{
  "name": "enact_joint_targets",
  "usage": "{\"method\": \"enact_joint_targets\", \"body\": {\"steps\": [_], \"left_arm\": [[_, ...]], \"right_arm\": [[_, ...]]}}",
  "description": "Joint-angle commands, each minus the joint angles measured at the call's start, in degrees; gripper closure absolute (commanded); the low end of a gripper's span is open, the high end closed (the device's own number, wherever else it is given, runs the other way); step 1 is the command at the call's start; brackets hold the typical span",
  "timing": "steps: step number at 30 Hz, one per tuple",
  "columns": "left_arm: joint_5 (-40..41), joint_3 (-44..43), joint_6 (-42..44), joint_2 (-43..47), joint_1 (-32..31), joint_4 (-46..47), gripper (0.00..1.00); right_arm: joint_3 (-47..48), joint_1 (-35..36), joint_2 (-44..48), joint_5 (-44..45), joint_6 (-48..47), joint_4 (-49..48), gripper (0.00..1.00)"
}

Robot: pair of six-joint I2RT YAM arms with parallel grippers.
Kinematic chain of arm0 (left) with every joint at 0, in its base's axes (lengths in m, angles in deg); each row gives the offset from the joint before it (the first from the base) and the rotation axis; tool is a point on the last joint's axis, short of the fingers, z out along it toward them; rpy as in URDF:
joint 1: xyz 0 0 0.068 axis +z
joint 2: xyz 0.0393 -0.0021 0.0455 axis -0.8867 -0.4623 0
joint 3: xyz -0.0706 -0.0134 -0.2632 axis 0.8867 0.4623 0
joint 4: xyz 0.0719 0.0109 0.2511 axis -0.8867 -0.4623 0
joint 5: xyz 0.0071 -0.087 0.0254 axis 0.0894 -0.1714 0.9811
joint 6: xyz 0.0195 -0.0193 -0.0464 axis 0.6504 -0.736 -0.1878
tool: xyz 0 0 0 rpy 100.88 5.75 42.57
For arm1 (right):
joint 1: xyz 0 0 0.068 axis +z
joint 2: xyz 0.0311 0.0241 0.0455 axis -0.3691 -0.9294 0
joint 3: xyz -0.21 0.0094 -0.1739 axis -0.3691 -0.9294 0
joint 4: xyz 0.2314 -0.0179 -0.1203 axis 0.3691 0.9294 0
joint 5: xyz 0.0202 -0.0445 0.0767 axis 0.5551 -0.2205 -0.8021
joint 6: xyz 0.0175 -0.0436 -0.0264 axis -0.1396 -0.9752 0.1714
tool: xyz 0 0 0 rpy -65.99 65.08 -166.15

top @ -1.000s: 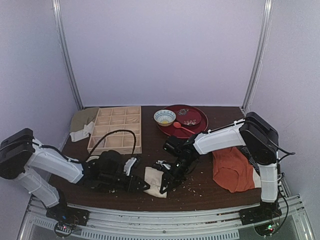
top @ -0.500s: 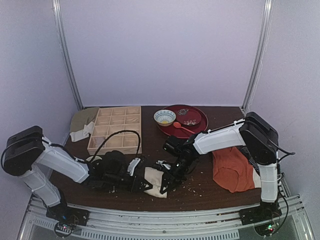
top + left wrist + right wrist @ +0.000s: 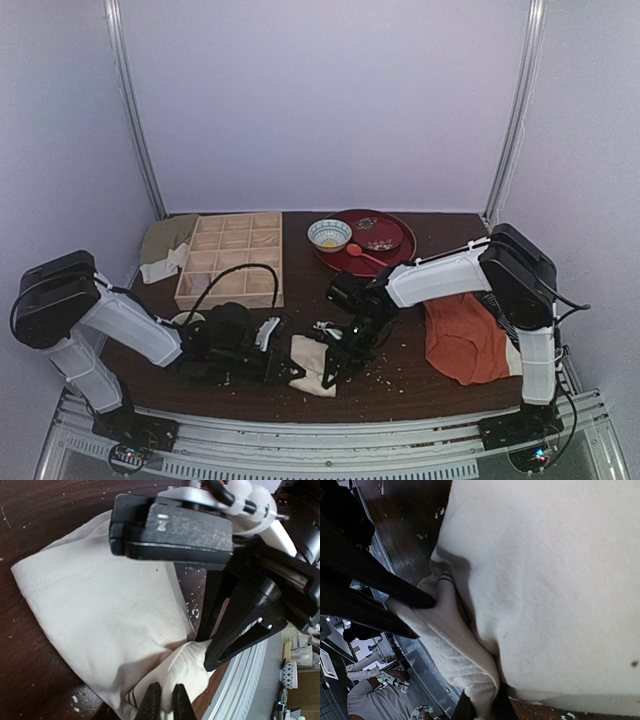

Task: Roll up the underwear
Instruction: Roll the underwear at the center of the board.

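Near the table [image 3: 405, 388] edge, left tool [image 3: 162, 701] and right tool [image 3: 483, 706], both pinching the underwear [image 3: 107, 612]

no legible text or labels

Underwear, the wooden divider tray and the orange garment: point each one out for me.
underwear [image 3: 100, 615], left wrist view, on the flat cream fabric near its middle.
wooden divider tray [image 3: 225, 245], top external view, on an inner divider.
orange garment [image 3: 462, 340], top external view, on the middle of the cloth.
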Motion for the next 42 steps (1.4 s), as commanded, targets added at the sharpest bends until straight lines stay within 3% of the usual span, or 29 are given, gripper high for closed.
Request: {"method": "enact_joint_targets", "body": {"steps": [1,13,21,28,42], "left_arm": [[-0.2,0.5,-4.8,-0.8,-0.1,-3.8,1.00],[5.0,-0.2,-15.3,0.1,0.1,-16.6,1.00],[4.1,2.1,-23.2,-5.2,0.4,-12.5,1.00],[2.7,0.6,-23.6,-6.9,0.9,-15.2,1.00],[2.0,-0.7,-22.2,-7.2,1.5,-18.3,1.00]], "right_arm": [[-0.4,0.0,-2.6,9.9,-0.7,5.3,1.00],[0.5,0.0,-2.8,11.2,-0.6,5.0,1.00],[-0.7,0.0,-1.7,13.7,-0.9,3.1,1.00],[-2.6,0.1,1.9,17.7,-1.7,-0.8,0.84],[-7.1,1.5,14.3,28.0,-4.6,-7.7,0.76]]}}
